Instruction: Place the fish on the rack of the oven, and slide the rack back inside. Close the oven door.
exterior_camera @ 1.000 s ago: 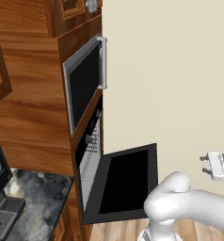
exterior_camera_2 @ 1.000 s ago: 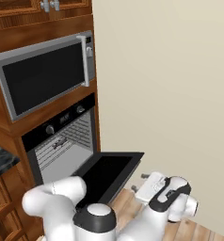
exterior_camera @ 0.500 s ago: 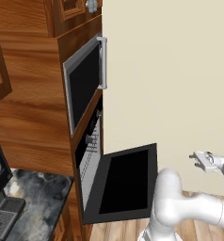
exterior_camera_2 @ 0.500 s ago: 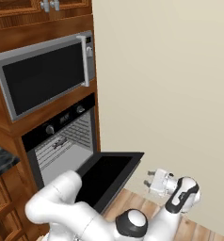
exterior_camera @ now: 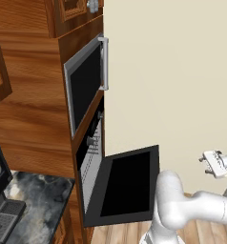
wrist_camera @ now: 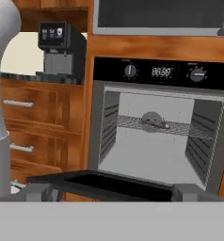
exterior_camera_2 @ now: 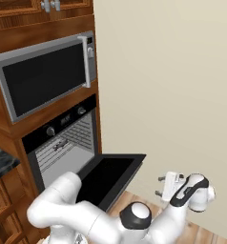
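Observation:
The black oven (wrist_camera: 156, 73) stands open in the wooden cabinet, with its oven door (wrist_camera: 109, 184) dropped flat. Inside, the wire rack (wrist_camera: 132, 123) sits pushed in, and the small dark fish (wrist_camera: 157, 124) lies on its middle. The same rack (exterior_camera_2: 70, 143) shows from the side in the right base view, behind the lowered oven door (exterior_camera_2: 110, 172). My gripper (exterior_camera_2: 162, 187) hangs open and empty in front of the door's outer edge, well clear of it, facing the oven. In the left base view the gripper (exterior_camera: 210, 163) is right of the oven door (exterior_camera: 129, 183).
A silver-framed microwave (exterior_camera_2: 44, 78) with a vertical handle sits above the oven. A black coffee machine (wrist_camera: 60, 44) stands on the dark counter to the left, above wooden drawers (wrist_camera: 34, 110). A cream wall (exterior_camera_2: 172, 86) runs on the right over wooden floor.
The arm has refolded, its elbow swinging across below the door. The open hand has drifted slightly away from the door's edge. Oven, rack and fish have not moved.

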You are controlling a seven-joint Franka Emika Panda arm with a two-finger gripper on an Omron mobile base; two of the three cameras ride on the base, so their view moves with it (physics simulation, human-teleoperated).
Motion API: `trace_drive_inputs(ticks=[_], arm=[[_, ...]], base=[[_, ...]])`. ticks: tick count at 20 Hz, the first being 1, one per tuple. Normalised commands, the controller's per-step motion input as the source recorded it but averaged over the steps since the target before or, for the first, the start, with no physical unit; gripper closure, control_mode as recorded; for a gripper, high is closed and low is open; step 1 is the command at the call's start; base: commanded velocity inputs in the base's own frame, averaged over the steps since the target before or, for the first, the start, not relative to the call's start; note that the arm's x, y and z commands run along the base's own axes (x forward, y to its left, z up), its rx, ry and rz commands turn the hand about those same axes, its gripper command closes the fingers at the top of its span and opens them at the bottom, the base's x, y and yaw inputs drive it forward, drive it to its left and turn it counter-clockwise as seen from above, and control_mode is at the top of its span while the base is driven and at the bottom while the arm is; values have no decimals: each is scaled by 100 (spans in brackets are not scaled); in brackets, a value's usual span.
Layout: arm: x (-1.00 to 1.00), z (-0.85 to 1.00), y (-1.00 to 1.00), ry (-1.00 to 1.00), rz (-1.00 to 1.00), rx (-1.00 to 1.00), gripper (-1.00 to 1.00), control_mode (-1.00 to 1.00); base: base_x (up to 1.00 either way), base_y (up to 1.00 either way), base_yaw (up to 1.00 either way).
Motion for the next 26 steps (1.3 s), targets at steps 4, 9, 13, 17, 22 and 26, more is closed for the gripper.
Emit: trace_drive_inputs(ticks=[4, 9, 13, 17, 22, 26], arm=[[-18, -27, 13, -32, -24, -32, -100, -100], [8, -47, 39, -18, -22, -24, -100, -100], [39, -68, 52, -7, -26, -19, -100, -100], [56, -72, 47, 0, -24, -12, -100, -100], [22, -58, 22, 0, -16, -4, -100, -100], [0, -46, 0, 0, -4, 0, -100, -100]], base=[[0, 0, 0], [0, 0, 0], [0, 0, 0], [0, 0, 0], [0, 0, 0], [0, 0, 0]])
